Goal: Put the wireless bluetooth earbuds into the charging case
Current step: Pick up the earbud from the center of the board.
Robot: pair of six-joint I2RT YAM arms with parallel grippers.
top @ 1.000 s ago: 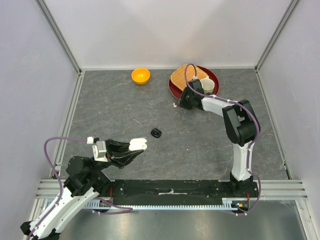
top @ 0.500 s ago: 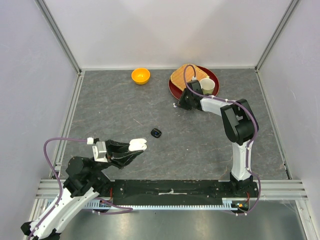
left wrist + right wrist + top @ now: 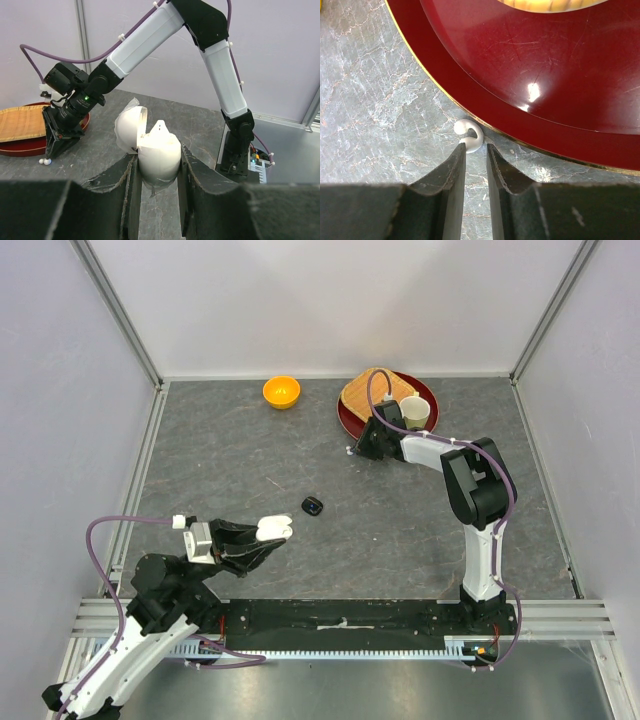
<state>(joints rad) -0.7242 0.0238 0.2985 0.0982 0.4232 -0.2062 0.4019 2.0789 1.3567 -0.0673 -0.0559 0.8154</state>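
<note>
Earbud [image 3: 470,135] just beside plate [image 3: 485,65]

The white-and-black left arm [image 3: 160,592] sits folded low, its black two-finger gripper [image 3: 157,156] clamped on an open white oval charging case [image 3: 156,146]. The white-and-black right arm [image 3: 478,490] bends leftward, its black gripper [image 3: 475,147] narrowly parted, pointing down.

Shows only part of the red plate [image 3: 530,60], cut off at the top and right edges. Hides the low end of the white case [image 3: 159,155] between the left fingers [image 3: 112,192]. Cannot tell what the tiny black thing [image 3: 313,505] is.
</note>
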